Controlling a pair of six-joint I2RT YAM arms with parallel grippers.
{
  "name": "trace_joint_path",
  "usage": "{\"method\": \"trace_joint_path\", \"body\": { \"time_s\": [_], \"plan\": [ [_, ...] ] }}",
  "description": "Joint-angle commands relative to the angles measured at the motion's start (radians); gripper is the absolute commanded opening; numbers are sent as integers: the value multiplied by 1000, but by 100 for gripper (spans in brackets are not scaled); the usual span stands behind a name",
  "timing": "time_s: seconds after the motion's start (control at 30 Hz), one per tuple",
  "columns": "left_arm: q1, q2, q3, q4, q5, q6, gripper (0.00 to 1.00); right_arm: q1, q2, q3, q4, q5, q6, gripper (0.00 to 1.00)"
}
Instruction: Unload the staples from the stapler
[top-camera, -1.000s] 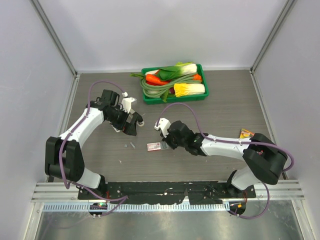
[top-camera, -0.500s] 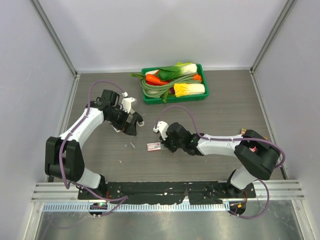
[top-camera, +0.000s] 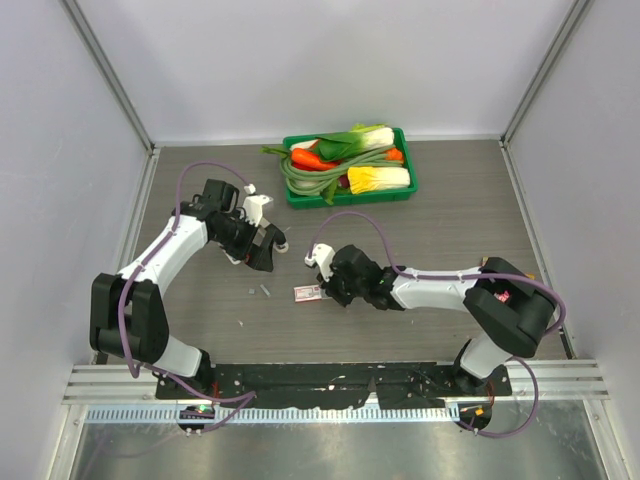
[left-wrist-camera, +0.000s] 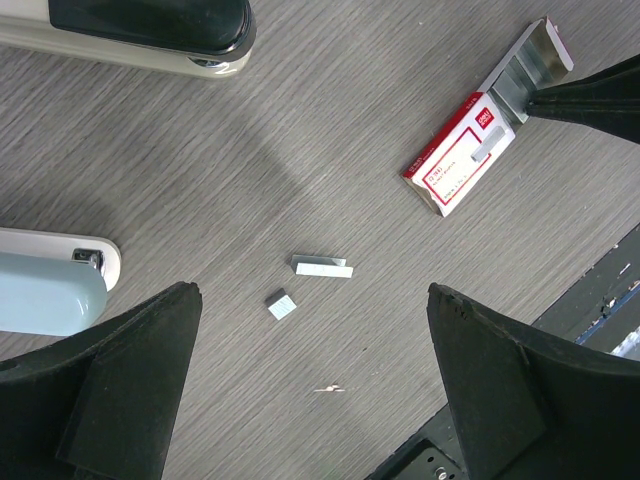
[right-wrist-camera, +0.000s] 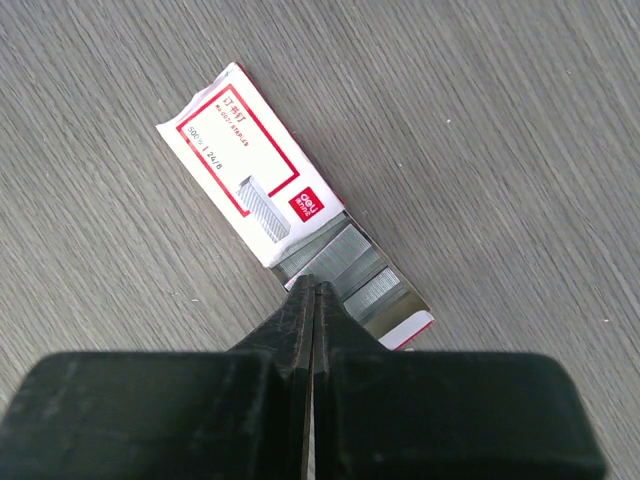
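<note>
The stapler (left-wrist-camera: 45, 300), pale blue and white, lies at the left edge of the left wrist view. A long cream and black part (left-wrist-camera: 150, 30) lies along the top edge. Two small grey staples pieces (left-wrist-camera: 322, 266) lie on the table between my left fingers; they also show in the top view (top-camera: 262, 290). My left gripper (left-wrist-camera: 330, 400) is open and empty above them (top-camera: 265, 250). My right gripper (right-wrist-camera: 313, 285) is shut, its tips resting on the staple strips in the open drawer of a white-and-red staple box (right-wrist-camera: 235, 155), which also shows in the top view (top-camera: 308, 293).
A green tray (top-camera: 400, 193) of toy vegetables stands at the back centre. A small colourful packet (top-camera: 491, 266) lies at the right by the right arm's elbow. The black base rail (top-camera: 330, 380) runs along the near edge.
My right gripper has moved down a little, closing in on the staple box. The left arm, the stapler and the loose staples have not moved.
</note>
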Motion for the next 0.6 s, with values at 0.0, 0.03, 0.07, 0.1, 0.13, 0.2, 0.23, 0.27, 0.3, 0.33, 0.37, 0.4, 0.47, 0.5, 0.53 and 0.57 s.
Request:
{"method": "trace_joint_path", "body": {
  "time_s": [0.0,0.03,0.07,0.1,0.13,0.2,0.23,0.27,0.3,0.33,0.37,0.4,0.47,0.5,0.53,0.57],
  "plan": [
    [7,-7,-1,4,15,18,100,-1,0,43,29,-9,7,1],
    [7,-5,-1,5,17,16,100,-1,-8,44,29,-3,5,1],
    [7,-7,-1,2,17,19,100,-1,-16,43,31,0,5,1],
    [7,-5,0,2,15,19,100,-1,-23,43,32,3,4,1],
    [7,-7,0,2,14,21,100,-1,-34,44,25,9,2,1],
    [7,-5,-1,1,11,25,100,-3,-45,44,12,36,2,1],
    [7,-7,-3,-1,9,27,100,-3,-51,41,9,43,4,1],
    [7,-10,-4,-1,9,28,100,-1,-52,40,9,49,11,1],
    [7,-11,-4,-1,8,30,100,-3,-57,38,11,49,16,1],
    [7,-13,-6,-2,6,30,100,-3,-65,31,24,49,22,1],
    [7,-16,-4,-4,5,33,100,-1,-71,27,37,49,40,1],
    [7,-19,-4,-5,-6,36,100,-3,-75,26,55,47,47,3],
    [7,-32,-6,-12,-17,53,100,0,-83,24,80,28,61,15],
    [12,-37,-9,-12,-24,56,100,-1,-83,26,92,18,74,19],
    [16,-43,-11,-12,-20,57,100,4,-80,38,110,14,77,25],
    [19,-45,-8,-15,-14,56,100,8,-68,47,118,6,81,28]
  ]
}}
